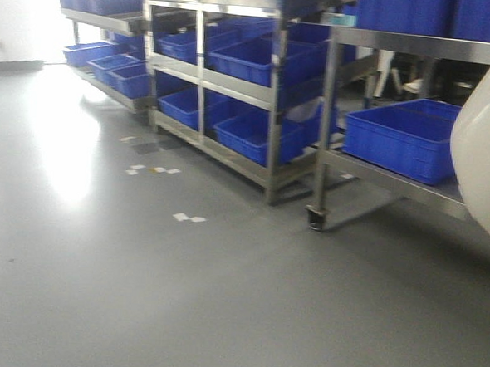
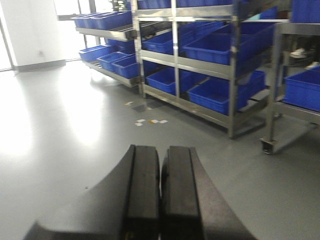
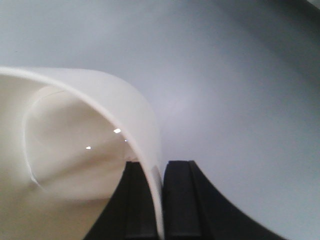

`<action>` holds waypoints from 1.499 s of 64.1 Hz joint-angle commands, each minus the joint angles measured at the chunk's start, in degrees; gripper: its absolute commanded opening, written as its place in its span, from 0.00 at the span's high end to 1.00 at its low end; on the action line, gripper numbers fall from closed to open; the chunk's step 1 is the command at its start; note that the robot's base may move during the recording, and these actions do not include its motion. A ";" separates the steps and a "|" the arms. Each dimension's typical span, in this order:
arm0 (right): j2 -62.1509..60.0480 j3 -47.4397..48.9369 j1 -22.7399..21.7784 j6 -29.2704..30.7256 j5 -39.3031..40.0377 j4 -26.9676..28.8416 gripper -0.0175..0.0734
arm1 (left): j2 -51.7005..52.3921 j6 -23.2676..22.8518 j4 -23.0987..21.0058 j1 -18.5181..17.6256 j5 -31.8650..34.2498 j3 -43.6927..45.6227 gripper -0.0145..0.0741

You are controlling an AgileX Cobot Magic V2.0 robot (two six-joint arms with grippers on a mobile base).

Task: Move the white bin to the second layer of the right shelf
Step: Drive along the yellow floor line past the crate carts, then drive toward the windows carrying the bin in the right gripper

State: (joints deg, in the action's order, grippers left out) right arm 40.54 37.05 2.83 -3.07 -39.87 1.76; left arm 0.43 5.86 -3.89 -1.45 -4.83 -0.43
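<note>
my right gripper (image 3: 159,172) clamped on the white bin (image 3: 85,145) wall, one finger inside, one outside, my left gripper (image 2: 161,152) pressed together, facing blue crates (image 2: 215,47)

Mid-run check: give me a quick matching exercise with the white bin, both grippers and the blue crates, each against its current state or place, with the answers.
Things:
1. white bin
2. left gripper
3. right gripper
4. blue crates

States or places:
A. shut, holding nothing
B. resting on the steel rack shelves
C. pinched by its wall, above the grey floor
D. shut on a thin cream wall

Pairs: 1-C, 2-A, 3-D, 4-B.
</note>
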 commanded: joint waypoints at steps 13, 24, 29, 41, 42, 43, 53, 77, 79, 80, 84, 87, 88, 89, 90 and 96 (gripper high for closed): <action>-0.20 1.68 -0.04 0.19 4.84 -0.15 0.75 | 0.75 -0.15 -0.35 -0.22 4.83 -2.11 0.74; -0.20 1.68 -0.04 0.19 4.84 -0.15 0.75 | 0.75 -0.15 -0.35 -0.22 4.83 -2.11 0.74; -0.20 1.68 -0.04 0.19 4.84 -0.15 0.75 | 0.75 -0.15 -0.35 -0.22 4.83 -2.11 0.74; -0.20 1.68 -0.04 0.19 4.84 -0.15 0.75 | 0.75 -0.15 -0.35 -0.22 4.83 -2.11 0.74; -0.20 1.68 -0.04 0.19 4.84 -0.15 0.75 | 0.75 -0.15 -0.35 -0.22 4.83 -2.11 0.74; -0.20 1.68 -0.04 0.19 4.84 -0.15 0.75 | 0.75 -0.15 -0.35 -0.22 4.83 -2.11 0.74; -0.20 1.68 -0.04 0.19 4.84 -0.15 0.75 | 0.75 -0.15 -0.35 -0.22 4.83 -2.11 0.74; -0.20 1.68 -0.04 0.19 4.89 -0.15 0.75 | 0.75 -0.15 -0.35 -0.22 4.83 -2.11 0.74; -0.20 1.68 -0.04 0.19 4.89 -0.15 0.75 | 0.75 -0.15 -0.35 -0.22 4.83 -2.11 0.74; -0.20 1.68 -0.04 0.19 4.89 -0.15 0.75 | 0.75 -0.15 -0.35 -0.22 4.83 -2.11 0.74; -0.20 1.68 -0.04 0.19 4.89 -0.15 0.75 | 0.75 -0.15 -0.35 -0.22 4.83 -2.11 0.74; -0.20 1.68 -0.04 0.19 4.89 -0.15 0.75 | 0.75 -0.15 -0.35 -0.22 4.83 -2.11 0.74; -0.20 1.68 -0.04 0.19 4.89 -0.15 0.75 | 0.75 -0.15 -0.35 -0.22 4.83 -2.11 0.74; -0.20 1.68 -0.04 0.19 4.89 -0.15 0.75 | 0.75 -0.15 -0.35 -0.22 4.83 -2.11 0.74; -0.20 1.68 -0.04 0.19 4.89 -0.15 0.75 | 0.75 -0.15 -0.35 -0.22 4.83 -2.11 0.74; -0.20 1.68 -0.04 0.19 4.89 -0.15 0.75 | 0.75 -0.15 -0.35 -0.22 4.83 -2.11 0.74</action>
State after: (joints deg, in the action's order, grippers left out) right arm 40.54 37.05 2.83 -3.07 -39.87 1.76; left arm 0.43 5.86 -3.89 -1.45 -4.83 -0.43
